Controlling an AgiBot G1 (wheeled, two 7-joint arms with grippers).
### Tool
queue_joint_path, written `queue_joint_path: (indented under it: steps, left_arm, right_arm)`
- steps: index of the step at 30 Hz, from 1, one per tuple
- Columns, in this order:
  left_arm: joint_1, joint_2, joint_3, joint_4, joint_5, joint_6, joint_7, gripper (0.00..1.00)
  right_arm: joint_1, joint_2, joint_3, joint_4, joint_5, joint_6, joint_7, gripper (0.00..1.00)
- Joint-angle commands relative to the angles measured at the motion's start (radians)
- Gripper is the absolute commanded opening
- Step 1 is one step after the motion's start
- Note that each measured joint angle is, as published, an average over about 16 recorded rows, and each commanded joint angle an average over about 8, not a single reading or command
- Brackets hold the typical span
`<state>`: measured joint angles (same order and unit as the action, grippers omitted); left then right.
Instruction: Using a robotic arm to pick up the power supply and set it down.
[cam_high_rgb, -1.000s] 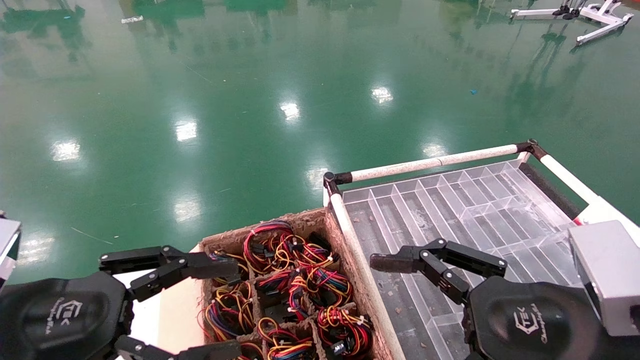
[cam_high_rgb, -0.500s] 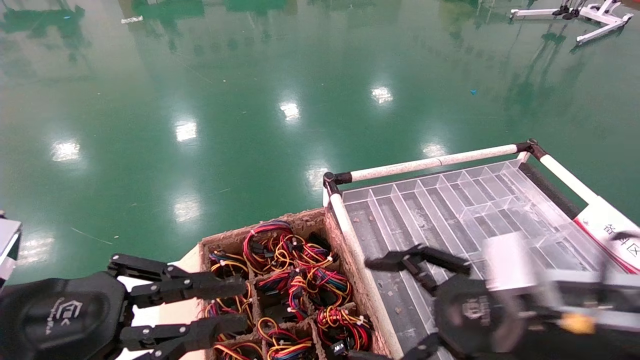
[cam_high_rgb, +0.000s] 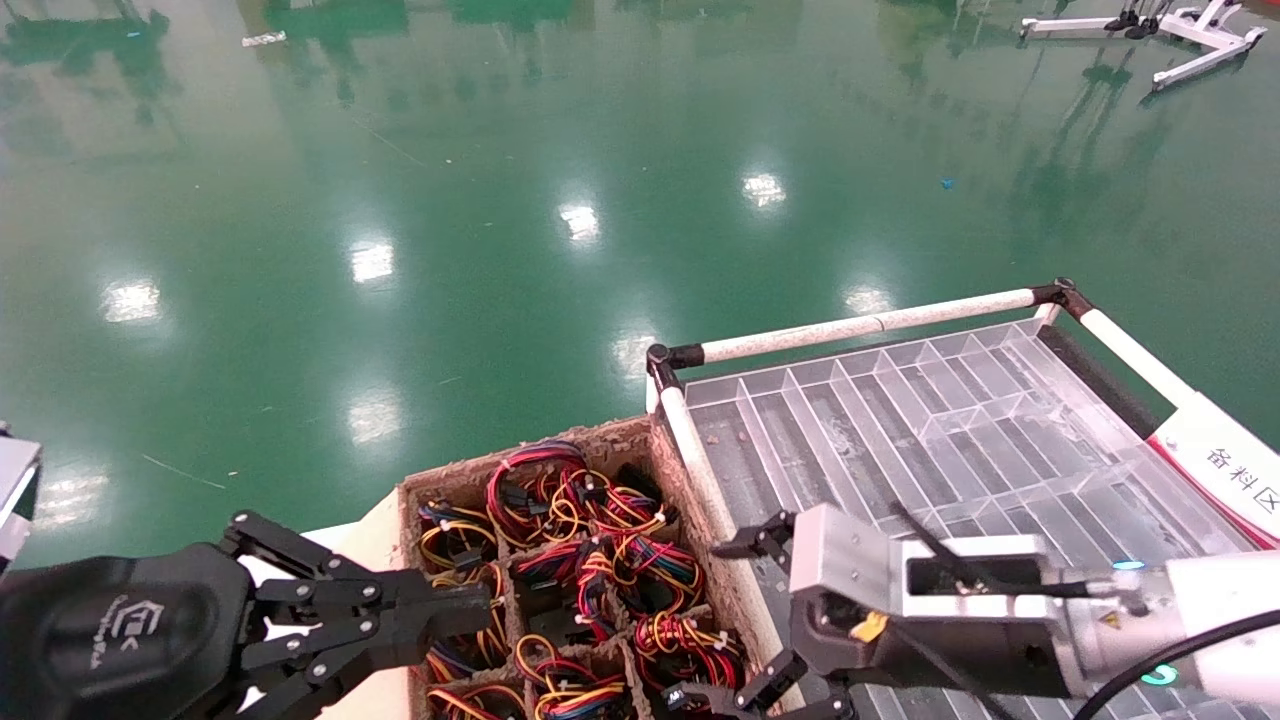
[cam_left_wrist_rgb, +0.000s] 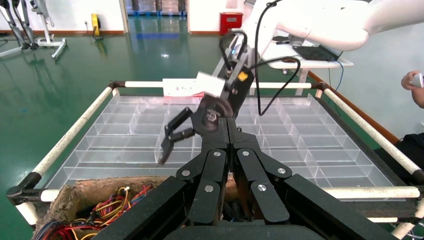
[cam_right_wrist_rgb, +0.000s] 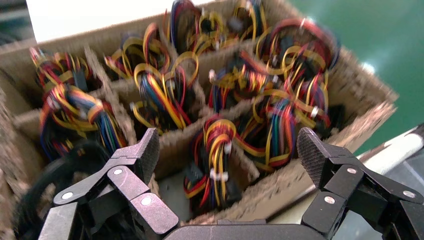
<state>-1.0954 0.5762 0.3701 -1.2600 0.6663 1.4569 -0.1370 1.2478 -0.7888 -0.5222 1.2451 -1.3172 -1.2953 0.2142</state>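
The power supply (cam_right_wrist_rgb: 212, 155) lies in a cell along the right edge of the brown cardboard tray (cam_high_rgb: 690, 470). A looped bundle of red, yellow and black wires covers it, with a patch of grey metal beside the loop. The same unit shows in the head view as a wire bundle (cam_high_rgb: 688, 650). My right gripper (cam_right_wrist_rgb: 227, 152), on the white robotic arm (cam_high_rgb: 1215, 610) with its grey wrist box, hovers open above that cell, one finger on each side of the bundle, touching nothing. It is also in the head view as the right gripper (cam_high_rgb: 722, 625). My left gripper (cam_high_rgb: 478, 603) is shut and empty over the tray's left part.
Several more wire-coiled units (cam_high_rgb: 560, 500) fill the other tray cells. A clear plastic divider tray (cam_high_rgb: 930, 420) sits on the white-railed cart (cam_high_rgb: 860, 325) to the right. Green floor lies beyond. A person's hand (cam_left_wrist_rgb: 414, 82) shows at the far side of the cart.
My right arm has swung left from over the clear tray to the cardboard tray's edge, its gripper turned down and still open. My left gripper has gone from open to shut.
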Motion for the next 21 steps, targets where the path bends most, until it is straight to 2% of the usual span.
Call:
queue_joint_path:
  steps: [1, 9, 12, 13, 14, 19, 21]
  left_arm:
    - [0.0, 0.0, 0.0, 0.0, 0.0, 0.0, 0.0, 0.0]
    - [0.0, 0.0, 0.0, 0.0, 0.0, 0.0, 0.0, 0.01]
    - [0.0, 0.0, 0.0, 0.0, 0.0, 0.0, 0.0, 0.09]
    - [0.0, 0.0, 0.0, 0.0, 0.0, 0.0, 0.0, 0.14]
    - [0.0, 0.0, 0.0, 0.0, 0.0, 0.0, 0.0, 0.25]
    - [0.0, 0.0, 0.0, 0.0, 0.0, 0.0, 0.0, 0.82]
    - [0.0, 0.0, 0.0, 0.0, 0.0, 0.0, 0.0, 0.98]
  right_arm:
    - [0.008, -0.008, -0.017, 0.003, -0.035, 0.004, 0.011, 0.0]
    - [0.013, -0.029, -0.043, 0.009, -0.081, 0.011, 0.028, 0.0]
    - [0.016, -0.034, -0.047, 0.009, -0.089, 0.014, 0.031, 0.0]
    - [0.017, -0.035, -0.048, 0.009, -0.092, 0.015, 0.032, 0.0]
    - [0.017, -0.036, -0.049, 0.009, -0.094, 0.016, 0.033, 0.0]
    - [0.014, -0.035, -0.054, 0.012, -0.108, 0.022, 0.04, 0.0]
    - [0.013, -0.032, -0.054, 0.016, -0.113, 0.026, 0.044, 0.0]
